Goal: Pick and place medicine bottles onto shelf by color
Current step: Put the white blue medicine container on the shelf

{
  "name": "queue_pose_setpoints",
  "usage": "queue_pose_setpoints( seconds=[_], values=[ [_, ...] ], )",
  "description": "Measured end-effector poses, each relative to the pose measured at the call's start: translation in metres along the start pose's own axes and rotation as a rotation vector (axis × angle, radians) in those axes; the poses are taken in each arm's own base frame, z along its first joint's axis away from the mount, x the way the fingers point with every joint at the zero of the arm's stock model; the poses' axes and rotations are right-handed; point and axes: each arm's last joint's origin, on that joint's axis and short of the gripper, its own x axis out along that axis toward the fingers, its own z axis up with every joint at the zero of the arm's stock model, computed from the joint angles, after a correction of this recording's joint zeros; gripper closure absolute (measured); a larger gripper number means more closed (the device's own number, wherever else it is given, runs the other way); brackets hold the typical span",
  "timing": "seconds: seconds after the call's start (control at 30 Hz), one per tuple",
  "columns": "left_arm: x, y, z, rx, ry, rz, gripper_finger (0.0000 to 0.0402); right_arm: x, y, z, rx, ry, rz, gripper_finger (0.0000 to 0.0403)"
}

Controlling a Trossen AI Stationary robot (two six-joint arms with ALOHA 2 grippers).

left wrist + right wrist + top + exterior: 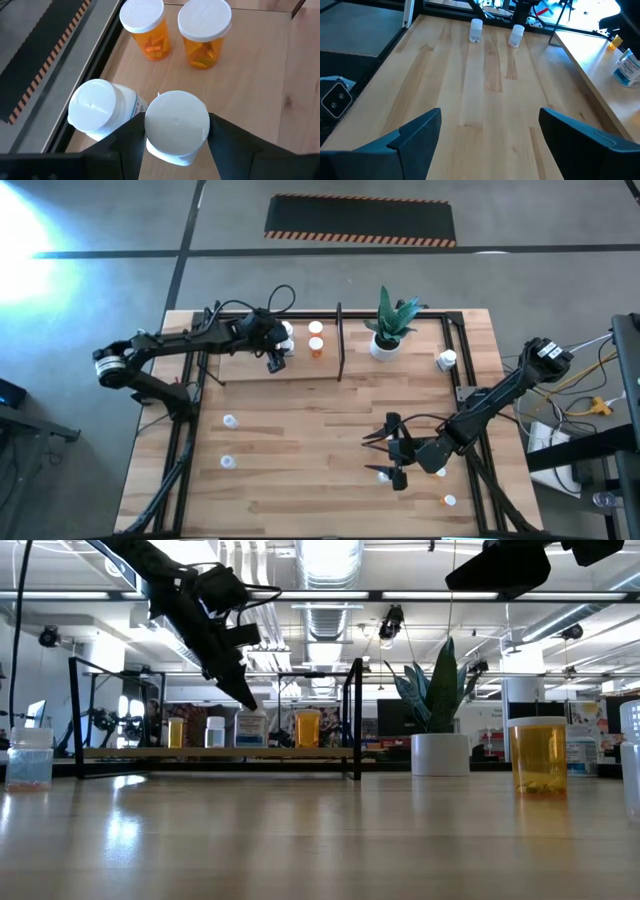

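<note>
- Over the shelf (250, 375), my left gripper (176, 145) pinches a white bottle (177, 122); I'd release only once it stands flat.
- Right gripper (490, 130) waits spread above the bench (490, 95).

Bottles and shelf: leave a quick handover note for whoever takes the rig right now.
Left gripper: over the shelf, fingers either side of a white bottle; grip or release unclear.
Right gripper: open, empty, above the table near the front right.
Done: two orange bottles and another white bottle stand on the shelf left of the divider.
Left: two bottles front left, some near the right gripper, one by the plant.
</note>
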Motion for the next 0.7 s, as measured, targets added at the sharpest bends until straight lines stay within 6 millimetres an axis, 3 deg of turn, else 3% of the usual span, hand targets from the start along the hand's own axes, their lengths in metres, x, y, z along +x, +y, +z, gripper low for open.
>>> queue_pose_setpoints(
  seconds=[0.33,0.6,0.7],
  values=[
    [-0.004,0.003,0.002,-0.002,0.019,0.001,0.0140,0.000,0.000,0.000,-0.002,-0.001,-0.004,0.0077],
    [-0.039,0.006,0.015,-0.028,0.022,-0.007,0.0123,0.001,-0.001,0.002,0.027,-0.008,-0.009,0.0077],
    [-0.057,0.004,0.020,-0.078,-0.018,-0.011,0.0123,-0.004,-0.002,0.012,0.049,0.008,-0.011,0.0077]
  ],
)
